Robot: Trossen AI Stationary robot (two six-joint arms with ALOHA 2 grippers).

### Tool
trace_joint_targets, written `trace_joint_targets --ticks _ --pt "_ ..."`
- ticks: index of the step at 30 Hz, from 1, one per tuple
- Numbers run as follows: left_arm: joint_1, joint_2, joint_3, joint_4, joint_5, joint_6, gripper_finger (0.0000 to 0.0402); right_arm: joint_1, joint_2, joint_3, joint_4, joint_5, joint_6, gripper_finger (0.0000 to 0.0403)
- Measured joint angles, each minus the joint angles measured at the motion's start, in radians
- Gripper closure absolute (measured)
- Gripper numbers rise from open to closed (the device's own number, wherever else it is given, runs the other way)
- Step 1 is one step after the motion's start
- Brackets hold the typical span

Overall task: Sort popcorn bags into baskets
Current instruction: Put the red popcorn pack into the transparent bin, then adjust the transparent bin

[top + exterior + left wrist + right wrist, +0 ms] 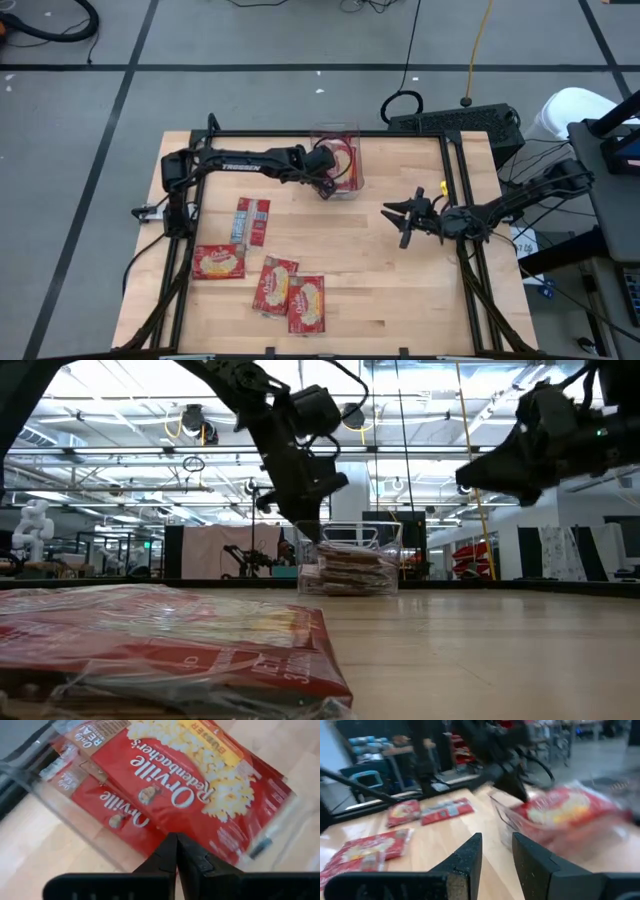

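The clear bin (352,134) stands at the table's far middle and holds a stack of red popcorn bags (190,795), which also show in the low view (350,572). My left gripper (327,185) is shut and empty. It points down just above the bin's near side (303,520), over the top bag's edge (176,840). My right gripper (394,224) is open and empty. It hovers above the table to the right of the bin and points toward it (496,845). Several more bags (274,285) lie flat on the table at the near left.
One loose bag (252,220) shows a silvery strip and lies left of centre. Another bag (219,262) lies near the left frame rail. Bare wood (400,290) lies at the near right. A black frame (455,170) edges the table.
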Motion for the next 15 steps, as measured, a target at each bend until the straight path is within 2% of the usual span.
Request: trace_joint_targets --ticks 2,7,11,15 --pt "-0.013 -0.037 0.0 -0.037 -0.034 0.025 0.0397 -0.001 0.042 0.0 0.001 0.033 0.06 0.0301" --pt "-0.058 -0.199 -0.017 -0.159 -0.223 0.061 0.0389 -0.021 0.19 0.048 0.006 0.044 0.118 0.0319" --pt "-0.125 -0.351 -0.127 -0.094 -0.231 0.079 0.0395 -0.063 0.333 0.129 0.007 0.01 0.028 0.0353" --pt "-0.228 -0.491 -0.317 0.052 -0.23 0.072 0.0394 -0.138 0.459 0.203 0.006 -0.027 -0.058 0.0393"
